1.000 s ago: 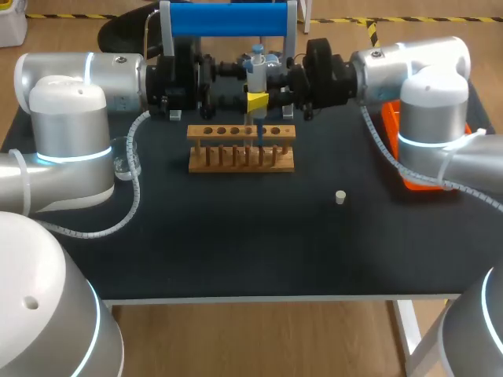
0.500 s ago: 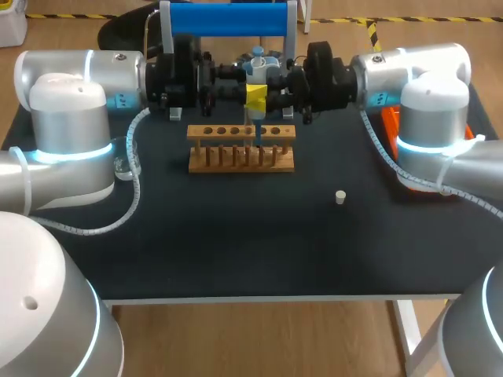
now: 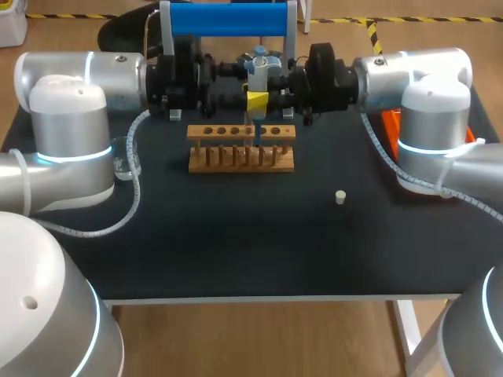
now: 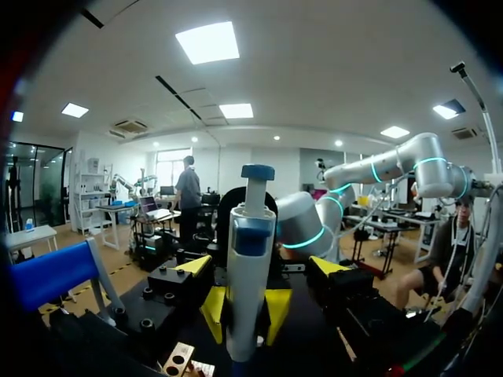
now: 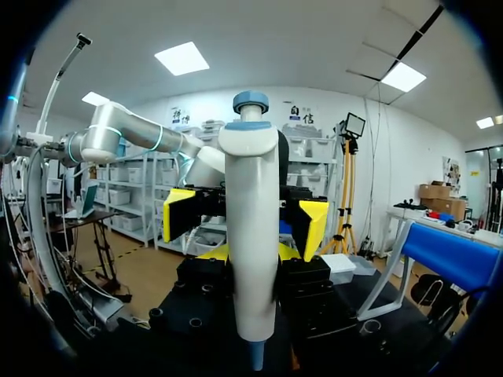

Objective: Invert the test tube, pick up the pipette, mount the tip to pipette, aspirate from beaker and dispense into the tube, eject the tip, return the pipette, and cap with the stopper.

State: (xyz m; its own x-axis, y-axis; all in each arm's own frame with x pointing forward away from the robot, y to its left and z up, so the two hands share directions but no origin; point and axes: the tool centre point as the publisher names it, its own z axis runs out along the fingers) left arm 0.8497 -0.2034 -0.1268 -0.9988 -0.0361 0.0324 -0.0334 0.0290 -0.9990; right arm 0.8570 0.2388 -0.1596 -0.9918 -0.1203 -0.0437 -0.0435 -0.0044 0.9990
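Head view: left arm [image 3: 86, 75] and right arm [image 3: 409, 67] were level, one from each side. Their wrists faced each other at the back middle of the table [image 3: 236, 251], right above the wooden rack [image 3: 241, 157]. The pipette [image 3: 257, 69] stood upright between the two wrists, with a yellow fingertip [image 3: 257, 100] showing just under its body. Its thin lower end pointed down at the rack's row of holes. Couldn't tell if it was inside a tube; the tube itself was too small to pick out. Loose stopper [image 3: 340, 197] lay alone on the table, right-front of the rack, well apart from it. Clear beaker [image 3: 124, 161] sat at the left, partly behind the left arm. Orange tray [image 3: 391, 119] was mostly hidden behind the right arm. Blue-barred stand [image 3: 228, 19] stood at the back edge, behind the pipette.

Left wrist view: left gripper [image 4: 261, 265] was spread wide, yellow tips out on either side of the pipette, not touching it. The other arm's yellow fingers [image 4: 277, 308] hugged the pipette body from both sides.

Right wrist view: right gripper [image 5: 250, 253] was narrow, clamped on the pipette at mid-body. The pipette was upright, plunger knob up, tapered end down. The left gripper's tips sat beyond, wide apart, clear of it.
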